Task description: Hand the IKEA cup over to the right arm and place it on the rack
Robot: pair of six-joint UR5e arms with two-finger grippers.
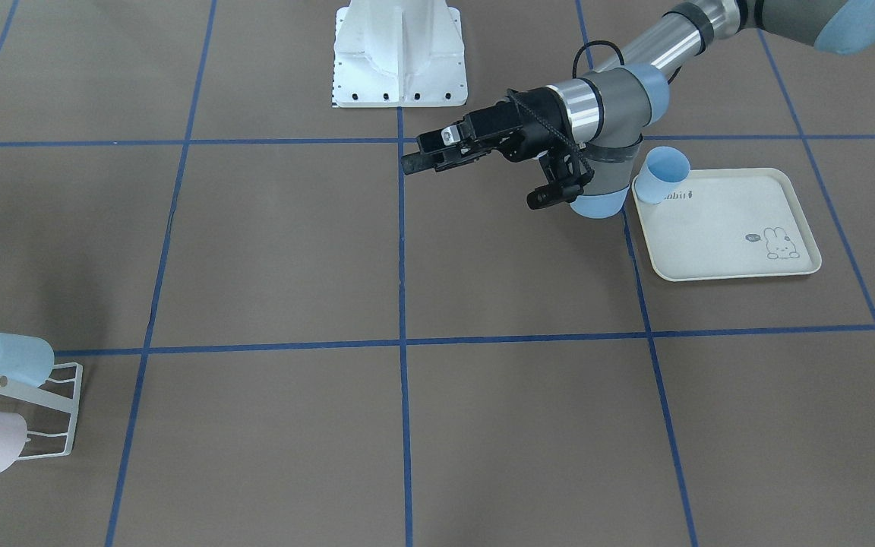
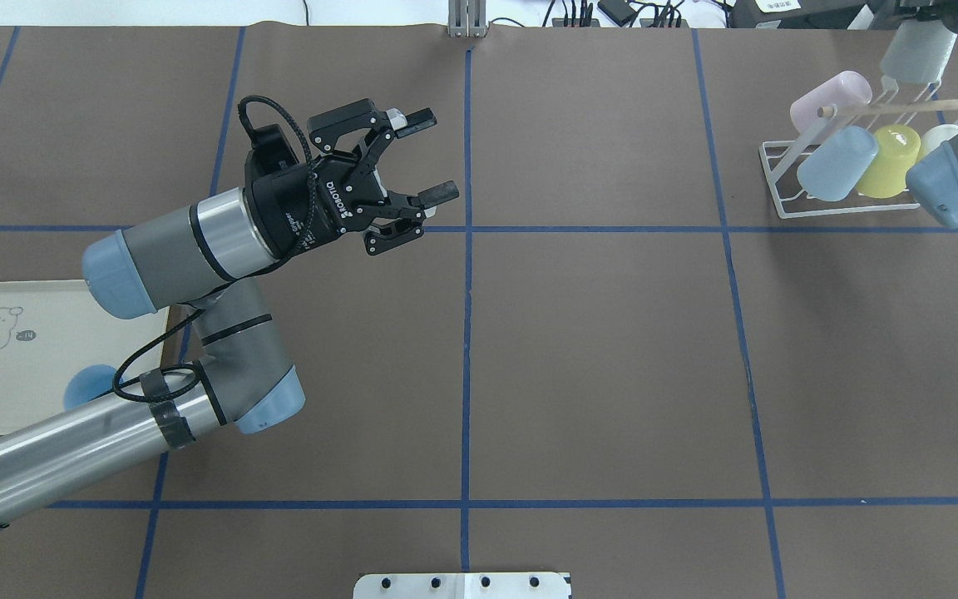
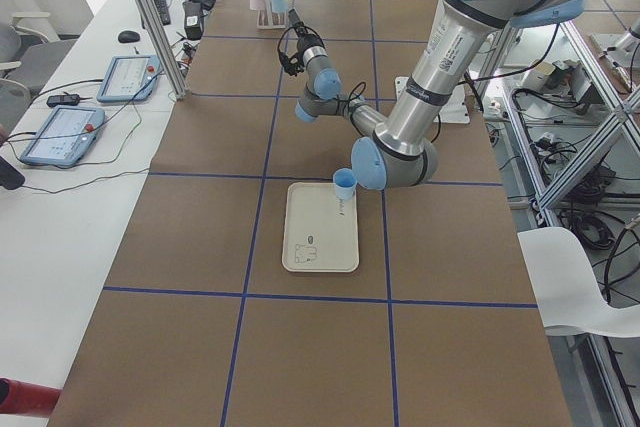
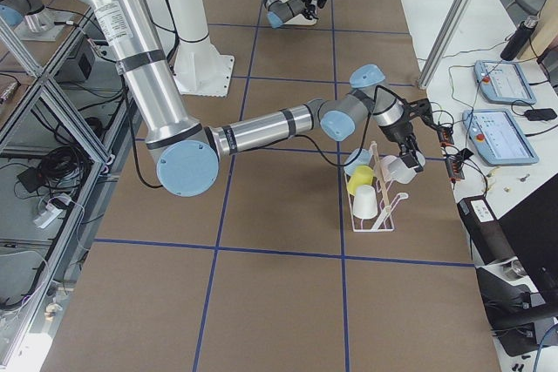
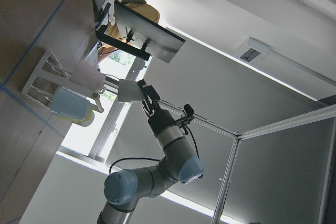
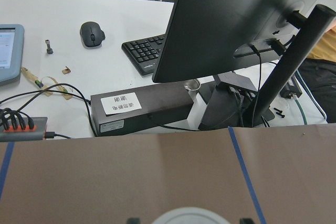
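Handover seems done: left gripper gapes empty; right gripper clasps the pale plastic cup above the white wire rack, unplaced.

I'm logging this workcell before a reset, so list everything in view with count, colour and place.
table: one, brown with a blue tape grid, under everything
tray: one, cream with a rabbit drawing, on the robot's left side
tray cup: one, light blue, upright at a corner of the tray
rack: one, white wire with a pale wooden dowel, at the robot's far right
pink cup, blue cup, yellow cup: one each, on the rack
held cup: one, pale, above the rack
monitor, keyboard, mouse: one each, black, on the white desk beyond the table
left claw: open, empty, near the table's middle
right claw: shut on the held cup
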